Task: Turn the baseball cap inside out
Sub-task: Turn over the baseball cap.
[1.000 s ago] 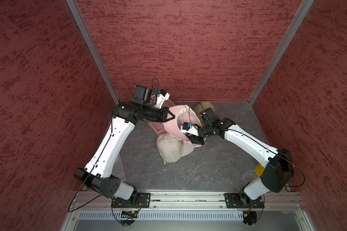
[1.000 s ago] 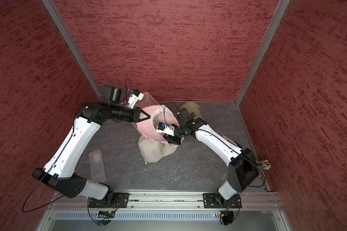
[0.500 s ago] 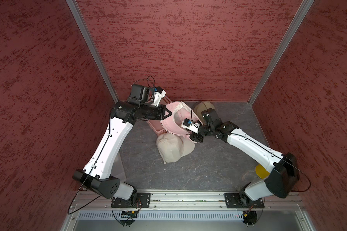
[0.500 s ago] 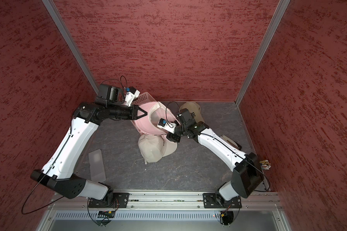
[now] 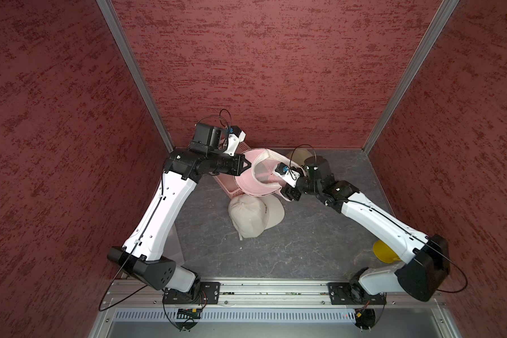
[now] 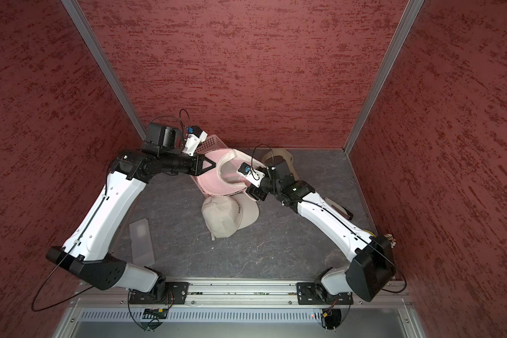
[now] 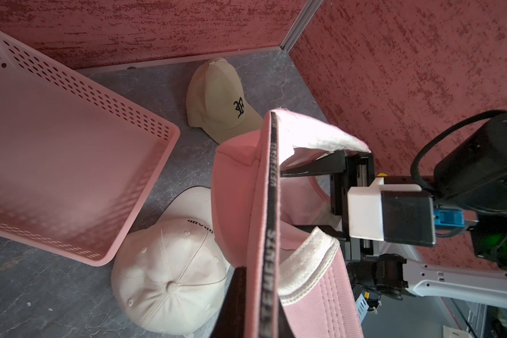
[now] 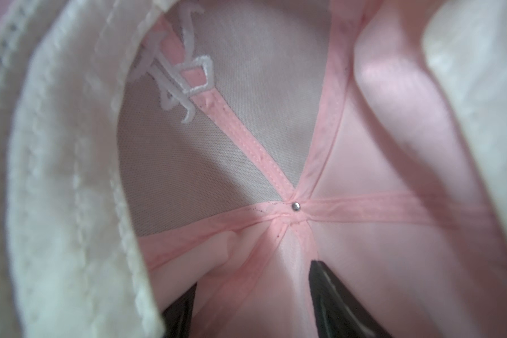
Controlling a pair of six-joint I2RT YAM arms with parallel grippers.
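1. Both top views: left gripper (image 5: 249,166) clamps the pink cap (image 5: 249,187) by its rim, holding it over the table (image 5: 290,243). The right arm (image 5: 363,216) reaches in, its tip swallowed by the crown. Cream cap (image 6: 226,218) lies just under it, and the pink basket (image 6: 214,143) is half hidden behind.
2. Left wrist: right gripper (image 7: 290,200) stands with jaws apart inside the cap. Tan cap (image 7: 217,99) sits by the back wall.
3. Right wrist: blurry sweatband crowds the frame, and 2 dark fingertips (image 8: 325,281) show against pink lining.

The pink baseball cap (image 5: 249,188) hangs aloft, tilted, its hollow (white sweatband, pink seams) exposed.
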